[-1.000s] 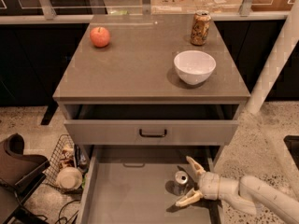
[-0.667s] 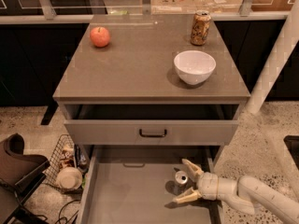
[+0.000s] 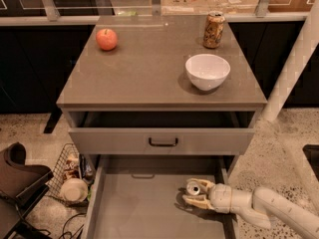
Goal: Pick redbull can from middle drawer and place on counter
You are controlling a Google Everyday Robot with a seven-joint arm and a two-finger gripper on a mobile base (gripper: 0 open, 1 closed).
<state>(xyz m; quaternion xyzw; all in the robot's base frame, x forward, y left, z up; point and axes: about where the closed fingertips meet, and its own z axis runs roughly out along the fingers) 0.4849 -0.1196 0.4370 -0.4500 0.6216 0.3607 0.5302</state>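
The redbull can (image 3: pixel 193 187) stands upright in the open middle drawer (image 3: pixel 142 208), near its right side wall, with its shiny top showing. My gripper (image 3: pixel 192 192) reaches in from the lower right on a white arm. Its fingers (image 3: pixel 195 200) sit close against both sides of the can, which stays on the drawer floor. The counter (image 3: pixel 149 73) is the grey-brown slab on top of the cabinet, above and behind the drawer.
On the counter are a red apple (image 3: pixel 106 39), a brown-orange patterned can (image 3: pixel 214 30) and a white bowl (image 3: pixel 207 71). The drawer with the dark handle (image 3: pixel 163 142) is slightly pulled out above the can. A wire basket (image 3: pixel 70 176) sits at the left and a white post (image 3: pixel 294 63) at the right.
The gripper's fingers stood wide apart around the can; they have now drawn in against it. The can and arm have hardly moved.
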